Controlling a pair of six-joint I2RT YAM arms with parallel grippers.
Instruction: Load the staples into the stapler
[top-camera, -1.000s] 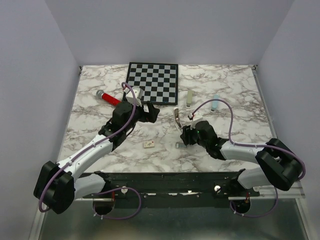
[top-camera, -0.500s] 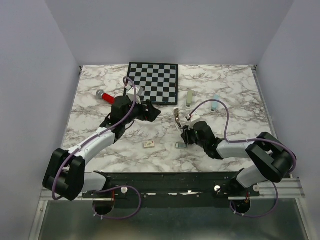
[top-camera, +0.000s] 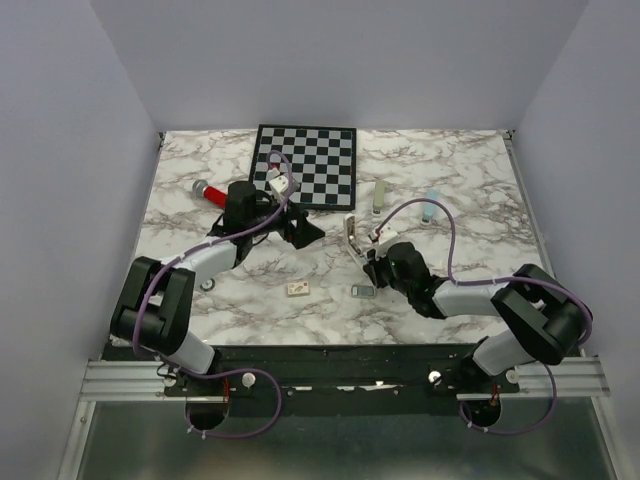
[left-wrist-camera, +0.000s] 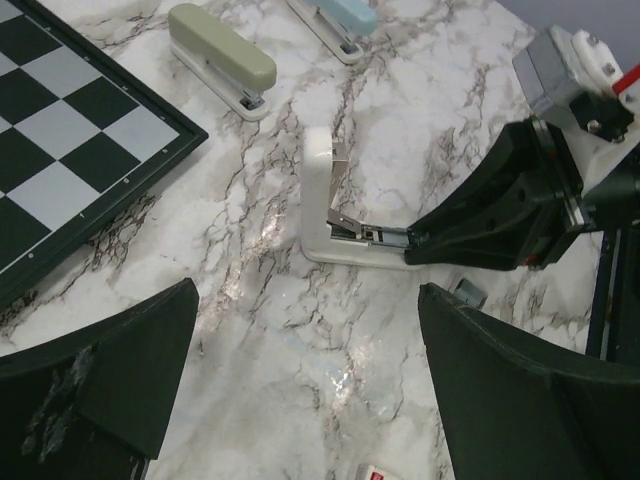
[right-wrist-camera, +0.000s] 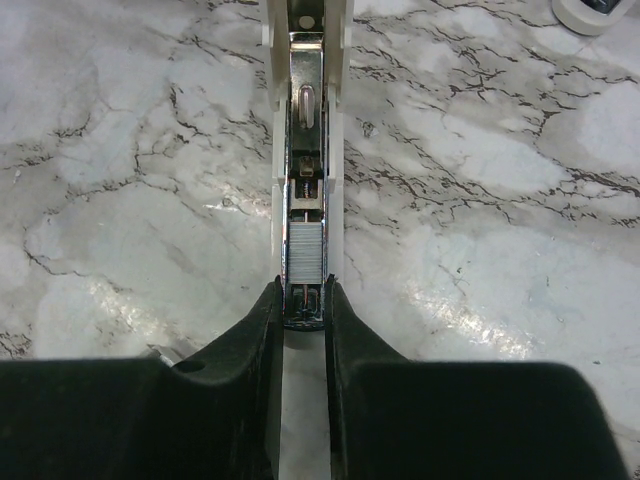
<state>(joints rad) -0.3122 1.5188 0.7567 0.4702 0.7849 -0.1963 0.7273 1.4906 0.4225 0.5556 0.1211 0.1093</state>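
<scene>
The white stapler lies hinged open on the marble table, its cover standing up. A ribbed silver strip of staples sits in its metal rail. My right gripper is shut on the near end of the stapler, one finger pressed against each side wall. A small grey block lies on the table beside that gripper, and shows as a block in the left wrist view. My left gripper hangs wide open above bare table, just left of the stapler.
A chessboard lies at the back, with a red flashlight to its left. An olive stapler and a pale blue one lie behind the white one. A small card rests near the front.
My right gripper's fingers have closed in onto the stapler's sides. The left arm has swung round, its forearm now pointing at the stapler, with its gripper still wide open.
</scene>
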